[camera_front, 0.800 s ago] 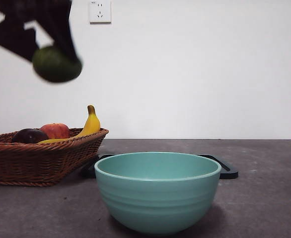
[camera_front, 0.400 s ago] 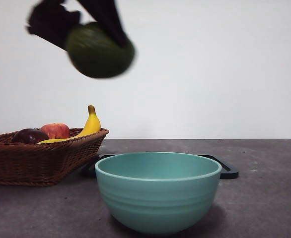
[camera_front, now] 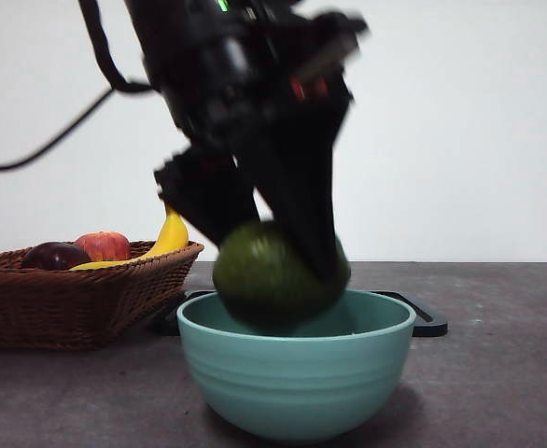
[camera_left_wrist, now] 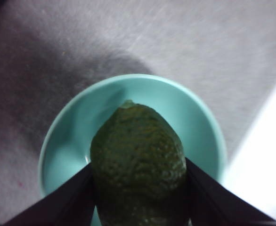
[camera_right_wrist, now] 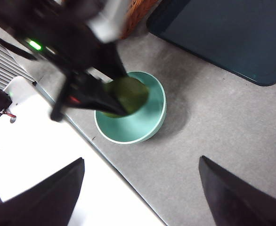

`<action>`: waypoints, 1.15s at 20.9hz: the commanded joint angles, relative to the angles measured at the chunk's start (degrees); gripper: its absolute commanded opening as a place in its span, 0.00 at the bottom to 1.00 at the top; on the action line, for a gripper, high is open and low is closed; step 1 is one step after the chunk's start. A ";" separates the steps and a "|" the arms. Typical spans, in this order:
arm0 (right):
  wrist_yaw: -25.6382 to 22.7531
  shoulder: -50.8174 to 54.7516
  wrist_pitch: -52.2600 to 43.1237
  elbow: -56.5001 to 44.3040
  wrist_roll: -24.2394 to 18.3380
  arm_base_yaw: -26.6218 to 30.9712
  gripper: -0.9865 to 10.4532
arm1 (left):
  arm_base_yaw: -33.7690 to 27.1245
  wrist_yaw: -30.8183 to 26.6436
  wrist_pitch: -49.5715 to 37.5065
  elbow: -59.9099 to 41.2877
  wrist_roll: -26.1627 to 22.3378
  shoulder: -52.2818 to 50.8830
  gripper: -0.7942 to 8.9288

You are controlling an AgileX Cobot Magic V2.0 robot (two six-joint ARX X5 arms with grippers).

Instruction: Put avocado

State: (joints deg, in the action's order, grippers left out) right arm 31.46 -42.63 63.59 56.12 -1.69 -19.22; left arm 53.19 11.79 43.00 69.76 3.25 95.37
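The dark green avocado (camera_front: 272,276) hangs just over the mouth of the teal bowl (camera_front: 297,383), its lower part below the rim line. My left gripper (camera_front: 275,245) is shut on the avocado (camera_left_wrist: 138,162), with one black jaw pressed against each side of it, directly above the teal bowl (camera_left_wrist: 201,127). In the right wrist view the avocado (camera_right_wrist: 127,94) and the teal bowl (camera_right_wrist: 152,125) lie far off. My right gripper (camera_right_wrist: 140,188) is open, held high above the table with nothing between its jaws.
A wicker basket (camera_front: 68,299) at the left holds a red apple (camera_front: 104,245), a dark purple fruit (camera_front: 57,256) and a banana (camera_front: 169,235). A black tray (camera_front: 427,319) lies flat behind the bowl.
The left arm has carried the avocado from high at the upper left down and to the right, to the bowl's mouth. The basket and bowl have not moved.
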 commanded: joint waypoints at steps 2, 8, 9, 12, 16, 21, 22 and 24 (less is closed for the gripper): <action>0.00 -0.37 -0.55 1.03 0.22 -0.31 0.43 | 1.62 -2.14 -2.23 0.92 -1.36 3.82 0.27; 0.00 -0.37 -0.57 1.03 0.22 -0.31 0.43 | 2.62 -3.48 -2.27 0.92 -2.82 6.34 0.27; 0.00 -0.37 -0.55 1.03 0.22 -0.31 0.43 | 2.73 -3.48 -2.25 0.92 -2.82 6.69 0.29; 0.00 -0.37 -0.55 1.03 0.22 -0.31 0.43 | 2.89 -3.48 -2.34 0.92 -2.73 6.99 0.41; 0.00 -0.37 -0.55 1.03 0.20 -0.31 0.43 | 3.10 -3.43 -2.08 0.92 -1.86 6.97 0.41; 0.00 -0.37 -0.52 1.03 0.22 -0.31 0.43 | 3.23 -3.43 -1.44 1.05 -1.01 5.29 0.43; 0.00 -0.37 -0.55 1.03 0.22 -0.31 0.43 | 3.23 -3.43 -1.44 1.11 -0.94 4.33 0.43; 0.00 -0.37 -0.55 1.03 0.20 -0.31 0.43 | 2.95 -3.45 -1.44 1.18 -0.57 1.75 0.43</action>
State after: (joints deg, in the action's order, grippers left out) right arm 31.46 -42.63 63.59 56.12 -1.69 -19.22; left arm 55.64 8.43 41.80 69.76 2.35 97.03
